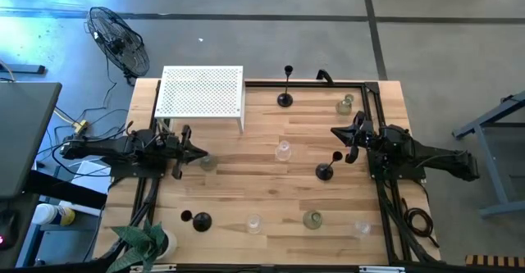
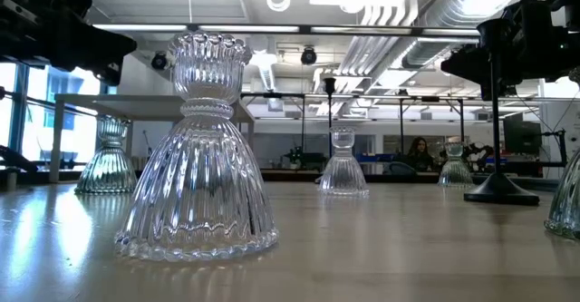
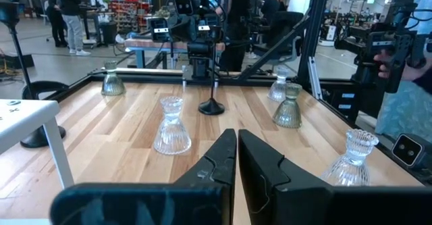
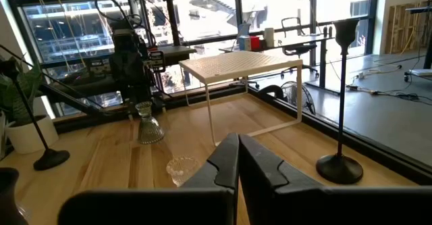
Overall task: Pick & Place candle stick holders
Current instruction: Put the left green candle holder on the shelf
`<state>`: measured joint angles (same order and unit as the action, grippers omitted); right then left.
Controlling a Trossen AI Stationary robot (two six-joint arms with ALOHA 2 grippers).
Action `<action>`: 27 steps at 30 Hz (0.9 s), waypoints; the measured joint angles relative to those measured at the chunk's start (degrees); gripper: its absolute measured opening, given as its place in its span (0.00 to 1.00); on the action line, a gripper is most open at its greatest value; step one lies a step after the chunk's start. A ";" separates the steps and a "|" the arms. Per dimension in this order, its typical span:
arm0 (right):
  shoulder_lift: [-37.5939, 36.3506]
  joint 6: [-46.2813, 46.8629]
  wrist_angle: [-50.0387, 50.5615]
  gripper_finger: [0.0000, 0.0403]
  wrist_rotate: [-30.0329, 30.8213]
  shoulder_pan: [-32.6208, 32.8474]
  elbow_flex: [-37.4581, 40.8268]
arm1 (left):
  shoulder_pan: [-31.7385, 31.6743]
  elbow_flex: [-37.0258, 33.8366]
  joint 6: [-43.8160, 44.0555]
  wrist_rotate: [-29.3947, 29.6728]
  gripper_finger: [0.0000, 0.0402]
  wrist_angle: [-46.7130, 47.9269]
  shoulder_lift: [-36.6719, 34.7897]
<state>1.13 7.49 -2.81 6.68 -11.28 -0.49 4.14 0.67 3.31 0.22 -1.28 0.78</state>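
Three black candle stick holders stand on their round bases: a tall one (image 1: 285,98) at the far middle, one (image 1: 326,171) right of centre, one (image 1: 201,221) near the front left. Several small clear-glass holders (image 1: 283,151) stand scattered upright on the wood, the nearest one (image 2: 201,157) large in the low view. My left gripper (image 1: 200,152) is shut and points level from the table's left side, with nothing between its fingers (image 3: 223,159). My right gripper (image 1: 335,132) is shut too, level at the right side, its fingers (image 4: 226,159) closed on nothing.
A white perforated stand (image 1: 201,93) stands on thin legs at the far left of the table. A potted plant (image 1: 146,242) sits at the front left corner. A black frame (image 1: 373,101) runs along the far and right edges. People stand in the room beyond (image 3: 67,9).
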 joint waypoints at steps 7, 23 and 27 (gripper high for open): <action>-0.02 0.00 -1.44 0.01 -0.36 0.01 0.00 | 0.00 3.85 -1.69 2.94 0.03 2.78 1.34; 0.00 -0.34 -1.73 0.01 -5.64 0.03 0.00 | 0.02 34.56 3.55 18.78 0.03 30.26 37.60; 0.00 -0.29 -1.73 0.01 -5.62 0.03 0.00 | 0.02 43.21 6.47 18.26 0.03 42.17 48.70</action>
<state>1.13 7.20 -4.54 1.06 -11.25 -0.49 4.16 43.88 9.78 18.49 40.89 49.48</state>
